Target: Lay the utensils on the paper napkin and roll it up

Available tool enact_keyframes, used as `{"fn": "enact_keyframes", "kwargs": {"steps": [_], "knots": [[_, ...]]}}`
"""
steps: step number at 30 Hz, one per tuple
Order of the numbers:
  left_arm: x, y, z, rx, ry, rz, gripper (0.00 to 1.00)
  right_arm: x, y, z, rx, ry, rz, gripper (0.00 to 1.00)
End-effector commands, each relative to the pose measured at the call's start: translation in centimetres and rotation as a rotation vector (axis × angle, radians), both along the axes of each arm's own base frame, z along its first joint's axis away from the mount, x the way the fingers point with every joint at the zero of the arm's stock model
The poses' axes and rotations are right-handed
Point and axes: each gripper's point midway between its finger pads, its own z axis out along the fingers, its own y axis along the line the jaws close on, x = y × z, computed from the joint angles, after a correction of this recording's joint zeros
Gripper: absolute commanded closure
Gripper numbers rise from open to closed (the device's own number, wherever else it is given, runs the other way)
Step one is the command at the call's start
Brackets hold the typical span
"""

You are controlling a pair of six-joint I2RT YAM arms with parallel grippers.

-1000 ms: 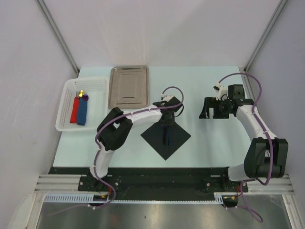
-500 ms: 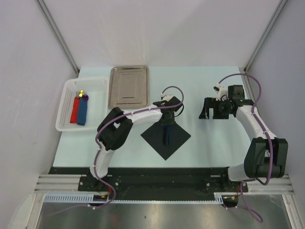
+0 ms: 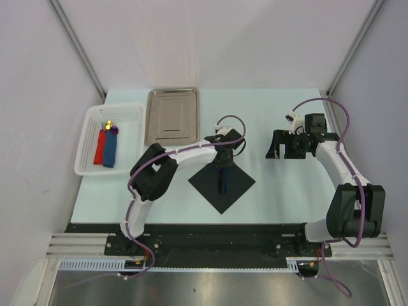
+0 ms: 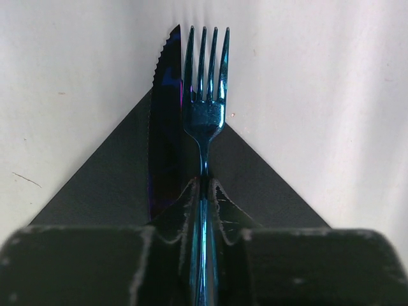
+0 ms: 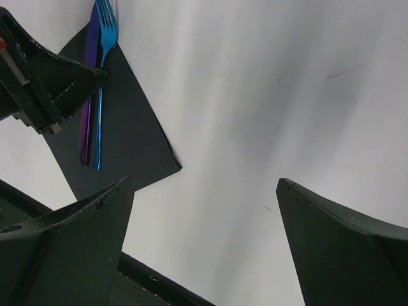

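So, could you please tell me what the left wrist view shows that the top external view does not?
Only the left wrist view shows the detail: the blue fork's tines, the purple knife's serrated edge, both tips reaching past the black napkin's corner, and the left gripper shut on the fork's handle. Only the top external view shows the white basket, the steel tray and the right gripper, off to the right. Both show the two utensils lying side by side on the napkin.

– what sort of place is this?
– a robotics lab cell: plain white panels (image 3: 223, 44) on aluminium posts (image 3: 76, 48), and robot arms (image 3: 182, 155) bolted to a black rail (image 3: 217, 242) at a pale table (image 3: 287, 191).
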Motion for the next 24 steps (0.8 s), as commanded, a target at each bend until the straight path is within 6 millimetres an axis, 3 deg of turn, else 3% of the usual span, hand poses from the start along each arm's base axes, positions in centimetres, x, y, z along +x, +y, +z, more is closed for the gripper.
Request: {"fn": "enact_keyframes", "kwargs": {"steps": [1, 6, 9, 10, 12, 13, 16, 20, 23, 24], "knots": [[0.4, 0.6, 1.7, -0.004, -0.029, 0.025, 0.83, 0.3, 0.3, 0.8, 0.008, -0.038, 0.001, 0.00], [1.7, -0.2, 4.7, -0.034, -0.085, -0.007, 0.77, 0.2, 0.9, 1.2, 0.030, -0.050, 0.031, 0.00], [2.2, -1.3, 8.0, -0.090, -0.132, -0.053, 0.72, 0.3, 1.4, 1.7, 0.055, -0.066, 0.050, 0.00], [2.1, -1.7, 10.2, -0.132, -0.157, -0.073, 0.70, 0.2, 2.5, 1.9, 0.066, -0.072, 0.078, 0.00], [2.4, -1.4, 12.2, -0.167, -0.188, -0.094, 0.64, 0.4, 3.2, 2.1, 0.079, -0.072, 0.087, 0.00], [2.1, -1.2, 14.5, -0.215, -0.208, -0.104, 0.59, 0.4, 4.1, 2.3, 0.095, -0.066, 0.095, 0.00], [2.4, 1.7, 15.1, -0.229, -0.201, -0.093, 0.50, 0.4, 6.0, 2.1, 0.116, -0.042, 0.095, 0.00], [2.1, 7.2, 14.6, -0.227, -0.175, -0.088, 0.53, -0.3, 9.0, 1.4, 0.107, -0.029, 0.112, 0.07], [1.5, 10.4, 12.8, -0.194, -0.123, -0.099, 0.61, 0.2, 9.8, 0.7, 0.074, -0.034, 0.084, 0.26], [0.9, 10.5, 12.9, -0.213, -0.109, -0.132, 0.63, 0.6, 10.5, 0.8, 0.056, -0.056, 0.083, 0.40]]}}
